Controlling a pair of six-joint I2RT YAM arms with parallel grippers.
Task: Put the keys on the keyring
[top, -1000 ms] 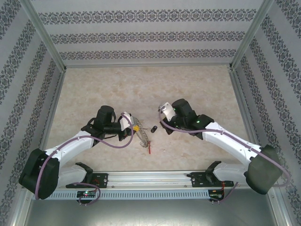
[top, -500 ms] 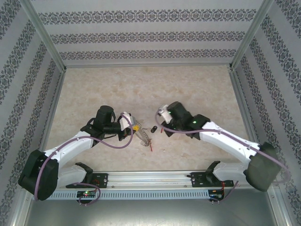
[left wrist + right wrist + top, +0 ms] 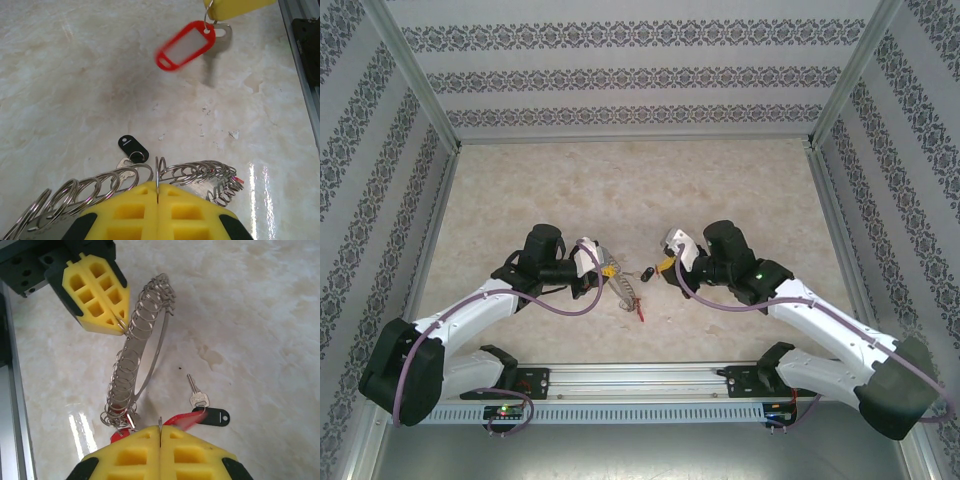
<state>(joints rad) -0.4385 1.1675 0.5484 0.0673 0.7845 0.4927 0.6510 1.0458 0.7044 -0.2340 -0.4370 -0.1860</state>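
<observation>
Your left end effector [image 3: 157, 189] is pinched tight on the thin wire of the keyring [image 3: 136, 357]. It holds the ring on edge and tilted over the middle of the worktop [image 3: 570, 190]. Whether the ring's lower end touches the surface, you cannot tell.

Your right end effector [image 3: 160, 432] is closed as well, gripping the small loop of a red-tagged key [image 3: 186, 46] that dangles in the air, well apart from the ring. Its tag is blurred in the left wrist view. From the right wrist you get no more than a red sliver past the fingertips.

A second red tag [image 3: 120, 435] peeks out at the ring's lower end, mostly hidden behind the right end effector, so its attachment is hard to make out. The black-headed key [image 3: 210, 416] lies flat on the worktop between the two end effectors, near the ring but not touching it. In the left wrist view the ring's loops cover part of its blade.

The worktop is pale marbled beige, glossy near the aluminium rail [image 3: 650, 378] at its near edge. Walls [image 3: 640, 75] papered in grey ornamental stripes enclose it on three sides.
</observation>
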